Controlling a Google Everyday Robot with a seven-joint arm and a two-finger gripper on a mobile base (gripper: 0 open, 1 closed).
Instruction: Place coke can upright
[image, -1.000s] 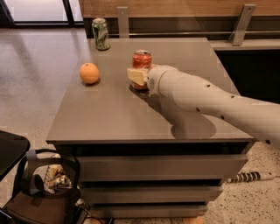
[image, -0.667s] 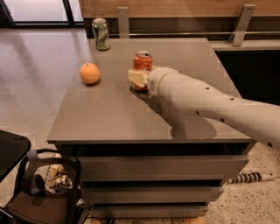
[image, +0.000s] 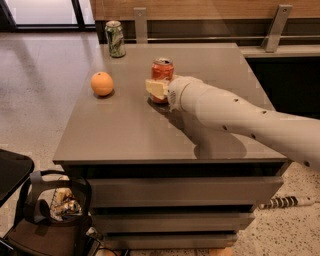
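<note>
The coke can (image: 162, 69), red-orange with a silver top, stands upright on the grey table (image: 125, 130) near its middle back. My gripper (image: 157, 88) is at the end of the white arm (image: 235, 115), which reaches in from the right. It sits right against the can's lower front but leaves the can's bottom rim showing. Whether it touches the can does not show.
An orange (image: 102, 83) lies on the table to the left of the can. A green and white can (image: 116, 38) stands at the table's back left corner. A black basket (image: 55, 205) with items stands on the floor at the lower left. A wooden wall with metal brackets runs behind.
</note>
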